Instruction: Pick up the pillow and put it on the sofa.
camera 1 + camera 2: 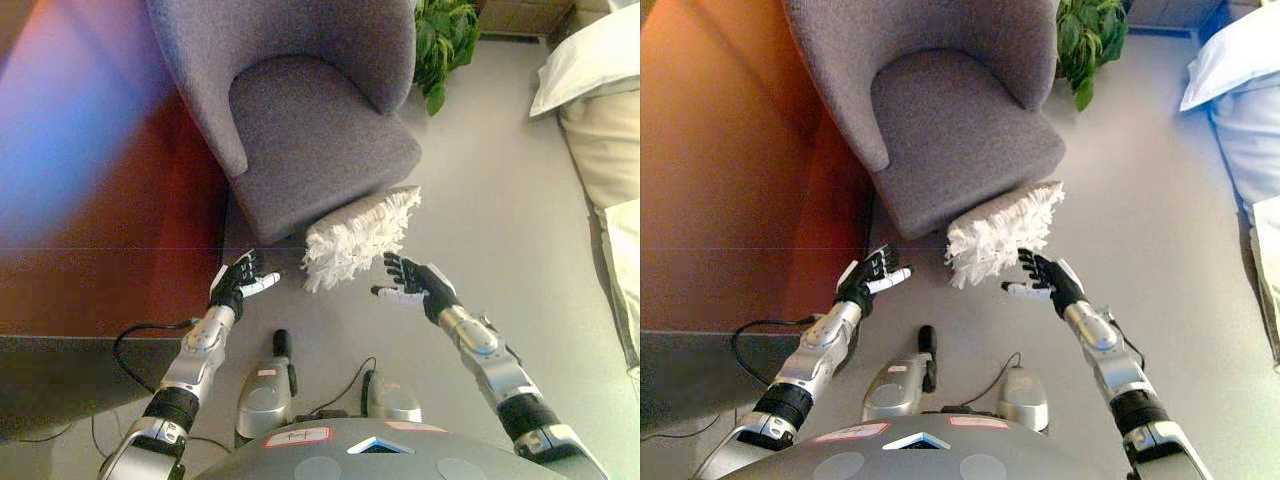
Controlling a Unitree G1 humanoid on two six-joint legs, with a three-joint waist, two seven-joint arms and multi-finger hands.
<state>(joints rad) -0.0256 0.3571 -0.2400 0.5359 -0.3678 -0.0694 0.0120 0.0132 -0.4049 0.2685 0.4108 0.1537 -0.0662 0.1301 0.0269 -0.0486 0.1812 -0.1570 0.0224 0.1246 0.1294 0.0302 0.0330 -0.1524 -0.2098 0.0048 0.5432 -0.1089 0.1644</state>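
The fluffy white pillow lies on the floor, leaning against the near edge of the grey sofa. My left hand is just left of it and my right hand just right, fingers loose, holding nothing. A green plant stands far behind.
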